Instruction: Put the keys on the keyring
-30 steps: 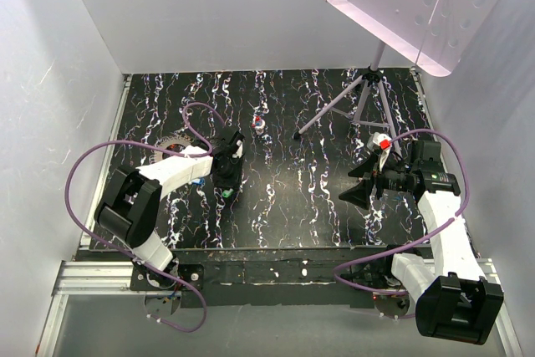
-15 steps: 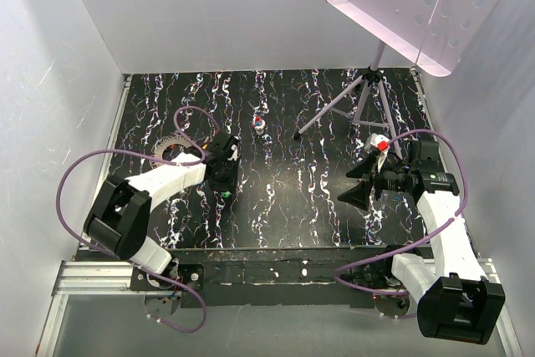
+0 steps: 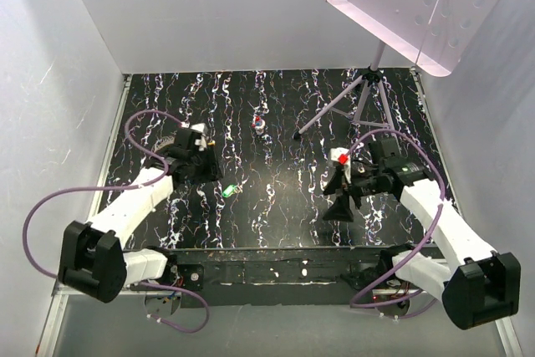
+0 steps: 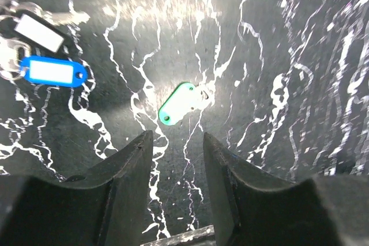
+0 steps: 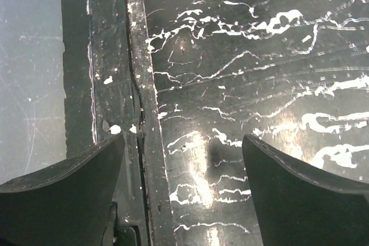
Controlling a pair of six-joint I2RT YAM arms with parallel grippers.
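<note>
A green key [image 4: 179, 103] lies flat on the black marbled table, just ahead of my left gripper [image 4: 177, 136], whose jaws stand apart with nothing between them. From above, the green key [image 3: 228, 191] sits right of and below the left gripper [image 3: 207, 171]. A blue key [image 4: 52, 72] and a black tag with a white label [image 4: 37, 30] lie at the left of the left wrist view, among small metal loops. The keyring shows in part just behind the left gripper in the top view. My right gripper [image 3: 334, 194] hangs open and empty near the table's front edge [image 5: 147, 142].
A red-white-blue blob [image 3: 259, 124] lies at the middle back. A tripod stand [image 3: 364, 94] with a pink perforated board [image 3: 410, 6] stands at the back right. White walls close in both sides. Purple cables loop off both arms.
My left gripper has pulled back up and to the left, off the green key, which stays on the table. The right arm has swung left toward the middle.
</note>
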